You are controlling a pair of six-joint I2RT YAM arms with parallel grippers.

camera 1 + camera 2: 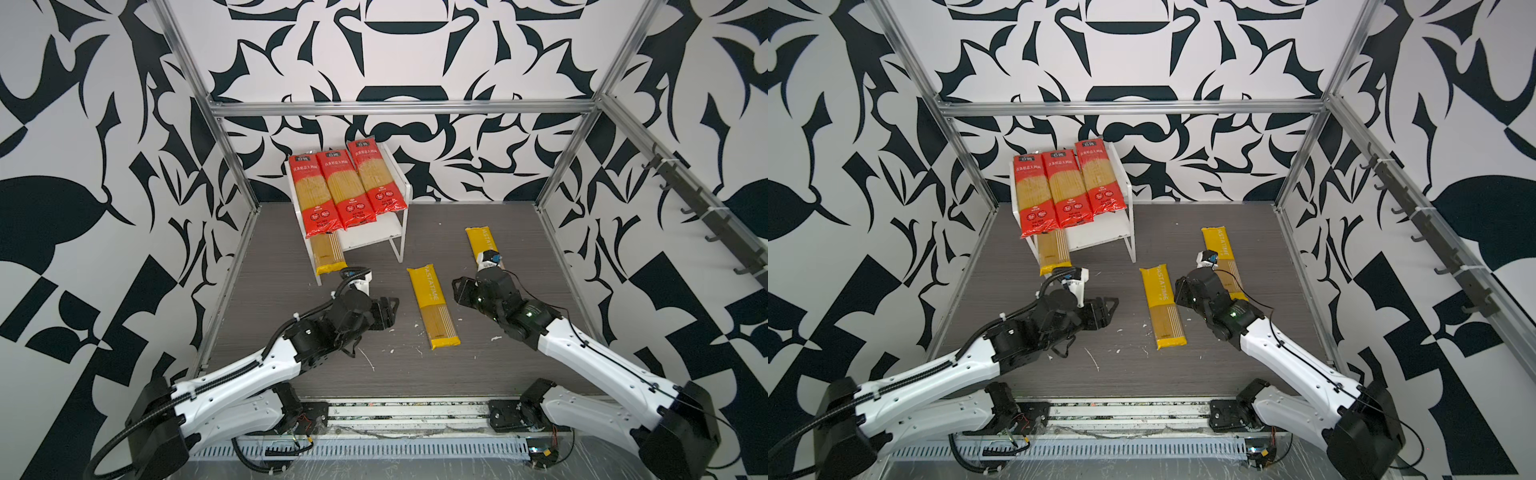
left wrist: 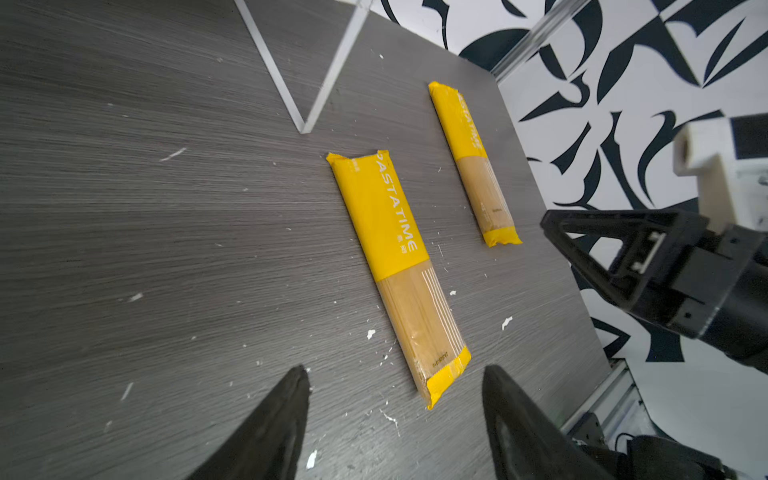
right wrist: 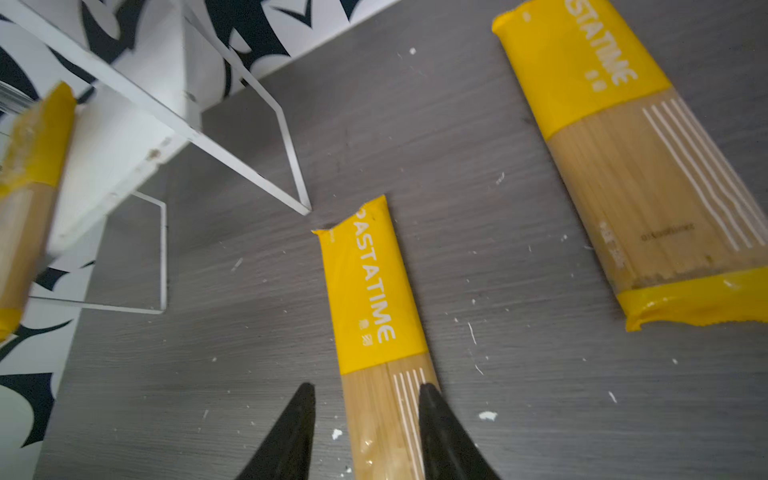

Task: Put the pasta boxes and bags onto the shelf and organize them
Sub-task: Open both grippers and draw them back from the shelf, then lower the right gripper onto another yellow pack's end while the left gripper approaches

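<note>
Three red pasta bags (image 1: pixel 345 191) lie side by side on the top board of the white shelf (image 1: pixel 395 166). A yellow PASTATIME pack (image 1: pixel 328 255) sticks out of the lower tier at its left. Two more yellow packs lie on the table: one in the middle (image 1: pixel 432 307) (image 3: pixel 365 291) and one farther right (image 1: pixel 478 243) (image 3: pixel 623 145), partly hidden by my right arm. My right gripper (image 1: pixel 459 289) (image 3: pixel 365 386) is open above the middle pack, with one jaw on each side and a gap at one side. My left gripper (image 1: pixel 390 309) (image 2: pixel 395 370) is open and empty, just left of that pack's near end.
The shelf's thin front leg (image 3: pixel 291 166) stands close to the middle pack's far end. White crumbs (image 1: pixel 370 361) are scattered on the grey table. Aluminium frame posts (image 1: pixel 232 166) line the sides. A rail of hooks (image 1: pixel 706 224) runs along the right wall.
</note>
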